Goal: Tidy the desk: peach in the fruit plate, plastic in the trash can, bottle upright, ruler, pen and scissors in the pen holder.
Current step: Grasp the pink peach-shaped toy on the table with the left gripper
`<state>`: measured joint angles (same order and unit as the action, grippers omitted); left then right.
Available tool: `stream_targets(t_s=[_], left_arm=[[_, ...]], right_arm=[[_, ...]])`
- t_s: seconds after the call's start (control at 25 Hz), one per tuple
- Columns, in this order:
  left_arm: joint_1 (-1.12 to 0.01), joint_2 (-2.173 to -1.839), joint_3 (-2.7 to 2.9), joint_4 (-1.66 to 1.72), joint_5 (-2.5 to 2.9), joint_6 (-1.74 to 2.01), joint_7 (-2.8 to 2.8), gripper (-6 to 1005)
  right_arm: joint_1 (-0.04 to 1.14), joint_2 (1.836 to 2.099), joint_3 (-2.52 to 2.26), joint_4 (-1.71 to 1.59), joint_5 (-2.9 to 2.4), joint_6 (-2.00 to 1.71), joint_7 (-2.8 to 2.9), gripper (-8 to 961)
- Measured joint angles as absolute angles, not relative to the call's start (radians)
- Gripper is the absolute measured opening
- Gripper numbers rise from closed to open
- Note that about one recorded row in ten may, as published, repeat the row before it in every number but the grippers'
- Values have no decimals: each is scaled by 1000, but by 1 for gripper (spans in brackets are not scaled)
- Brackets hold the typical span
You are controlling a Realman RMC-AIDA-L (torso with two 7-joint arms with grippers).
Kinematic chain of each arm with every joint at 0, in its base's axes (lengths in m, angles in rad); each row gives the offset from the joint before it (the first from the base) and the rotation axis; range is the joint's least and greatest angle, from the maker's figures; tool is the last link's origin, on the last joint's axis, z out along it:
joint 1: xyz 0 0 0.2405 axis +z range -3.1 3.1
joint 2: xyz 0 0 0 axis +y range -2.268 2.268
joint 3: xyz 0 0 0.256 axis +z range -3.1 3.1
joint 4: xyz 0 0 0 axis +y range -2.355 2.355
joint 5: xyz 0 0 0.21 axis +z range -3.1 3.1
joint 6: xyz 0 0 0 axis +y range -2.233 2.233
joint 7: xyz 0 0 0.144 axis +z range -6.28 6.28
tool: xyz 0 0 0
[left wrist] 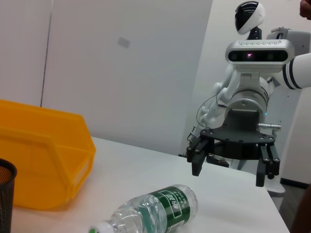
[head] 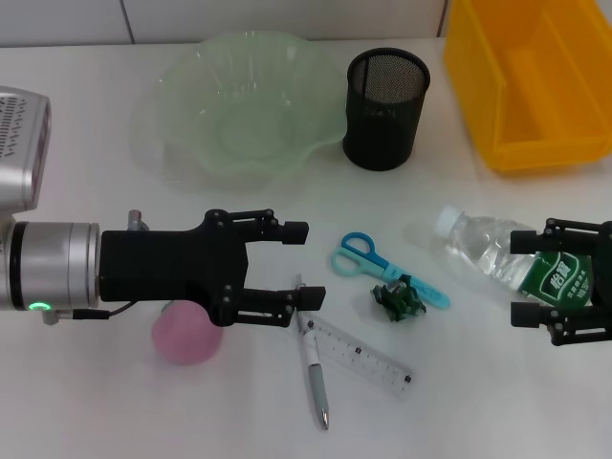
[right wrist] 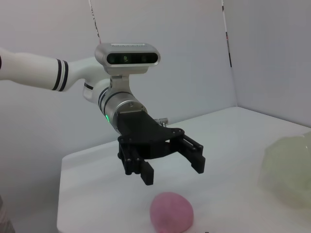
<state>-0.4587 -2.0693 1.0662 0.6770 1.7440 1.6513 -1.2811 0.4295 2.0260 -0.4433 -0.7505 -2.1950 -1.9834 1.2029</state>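
Note:
My left gripper (head: 301,265) is open above the desk; the pink peach (head: 186,337) lies just under its lower finger. In the right wrist view the same gripper (right wrist: 172,170) hovers over the peach (right wrist: 171,213). At the right edge, my open right gripper (head: 523,277) straddles the labelled end of the lying bottle (head: 483,251); the left wrist view shows it (left wrist: 233,167) behind the bottle (left wrist: 155,208). Blue scissors (head: 378,263), a crumpled green plastic scrap (head: 400,298), a clear ruler (head: 359,359) and a pen (head: 314,368) lie between the arms.
At the back stand the pale green fruit plate (head: 182,76), the black mesh pen holder (head: 385,110) and a yellow bin (head: 535,86). The bin (left wrist: 43,160) and the holder's rim (left wrist: 5,194) also appear in the left wrist view.

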Motion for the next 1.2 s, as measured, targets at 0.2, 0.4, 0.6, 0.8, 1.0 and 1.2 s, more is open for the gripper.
stream_targets(t_s=[0.2,0.4,0.6,0.8,1.0,1.2], left_arm=[[-458,-2069,1064,676,1744,1651,-1279,797],[-458,-2069,1064,676,1744,1650,-1279,794],[-435,-2067,1035,685,1730,1679,-1279,790],[-374,-2067,947,736,1710,1737,-1294,787],[-256,-2067,960,866,1721,1696,-1311,784],[-251,-2066,963,757,1810,1594,-1196,781]], right_arm=[[433,2028,-443,-735,-2195,-1983,1197,840],[435,2031,-453,-727,-2195,-1965,1189,840],[426,2033,-452,-727,-2192,-1952,1189,839],[421,2034,-448,-727,-2192,-1944,1189,839],[412,2036,-448,-727,-2190,-1934,1187,839],[411,2036,-448,-722,-2189,-1932,1180,839]])
